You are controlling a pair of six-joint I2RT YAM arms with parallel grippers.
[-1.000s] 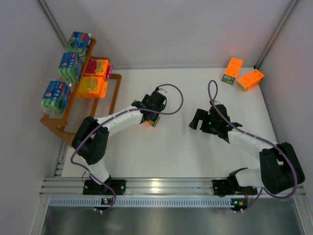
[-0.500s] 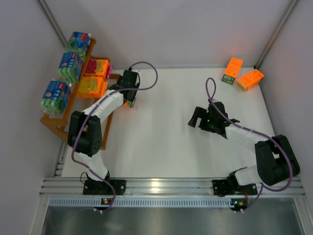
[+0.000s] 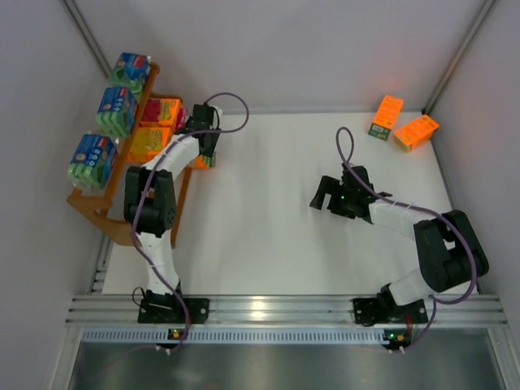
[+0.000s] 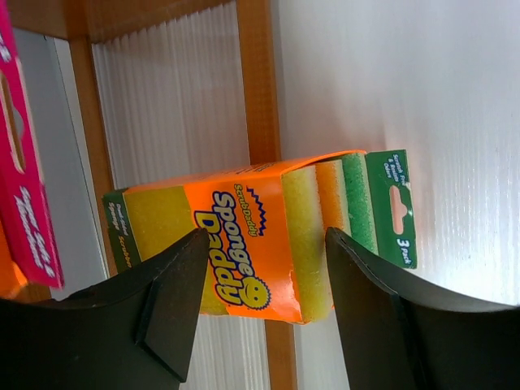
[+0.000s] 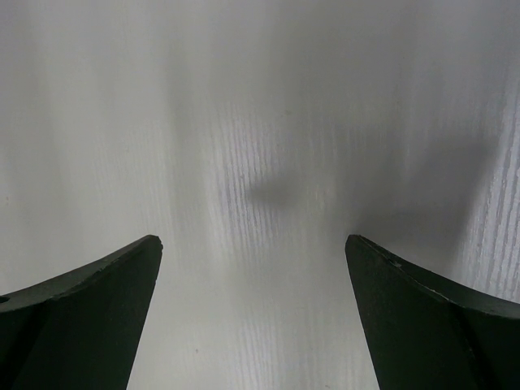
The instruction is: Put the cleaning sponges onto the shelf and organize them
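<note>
My left gripper is shut on an orange sponge pack and holds it over the front rail of the orange shelf's lowest tier. Its fingers press the pack's two sides above the wire slats. Three blue-green packs stand on the top tier. Two orange packs sit on the middle tier. Two more orange packs lie on the table at the far right. My right gripper is open and empty over bare table.
Grey walls close in the table on the left, back and right. The shelf stands against the left wall. A pink card edge of a shelved pack shows at the left of the left wrist view.
My left arm has swung left and back from mid-table to the shelf's lowest tier, carrying the orange pack. My right gripper has drifted slightly left, still open.
</note>
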